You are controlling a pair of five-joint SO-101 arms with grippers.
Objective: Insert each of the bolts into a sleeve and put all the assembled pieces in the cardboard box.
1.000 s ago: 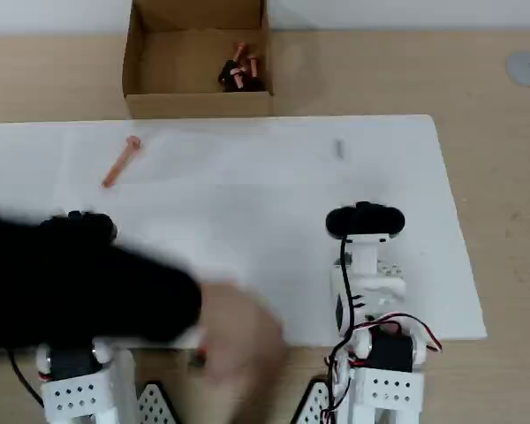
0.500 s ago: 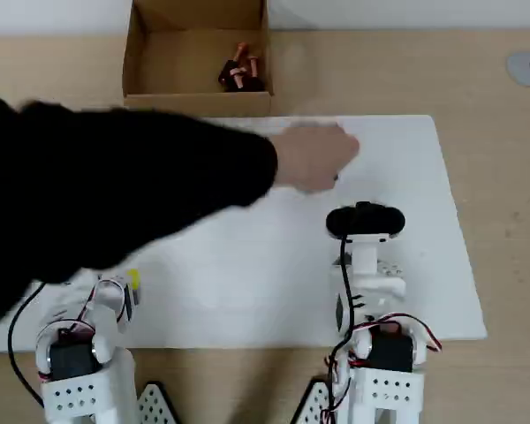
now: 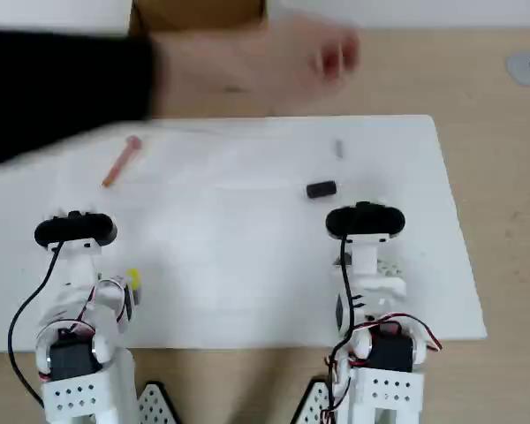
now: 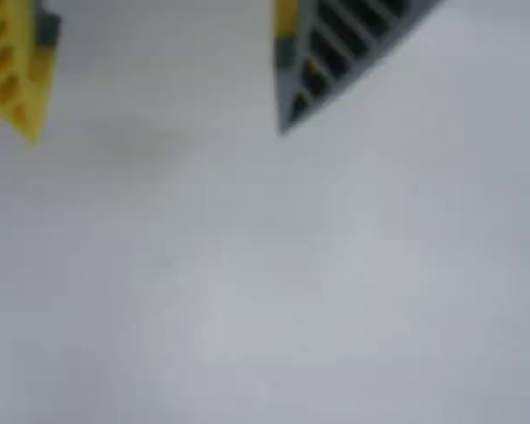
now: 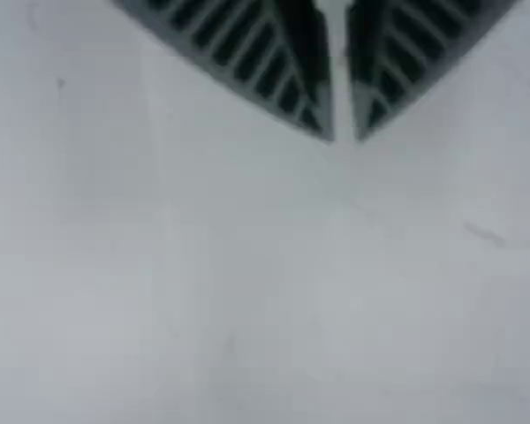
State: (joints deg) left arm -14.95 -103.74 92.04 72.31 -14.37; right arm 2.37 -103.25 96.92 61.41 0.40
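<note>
The orange bolt [image 3: 122, 161] lay loose on the white sheet [image 3: 247, 274]. Its long axis ran from 1 o'clock to 7 o'clock in the high view, with the wider head at the 1 o'clock end. The black sleeve [image 3: 321, 189] lay well apart from it toward 3 o'clock, also on the sheet, with its axis running roughly 3 to 9 o'clock.

The bolt sat at about 1 o'clock from the left arm, which was clearly the nearer one. The left gripper [image 4: 155, 132] was released, its jaws spread wide over bare sheet with nothing between them. The sleeve sat just off the right arm at about 10 o'clock. The right gripper [image 5: 343, 139] was clenched to a thin slit and grasped nothing.

At 12 o'clock a person's hand [image 3: 256, 62] covered most of the cardboard box [image 3: 199, 12], hiding its inside. I judged that the left arm would take the bolt across its shaft.
</note>
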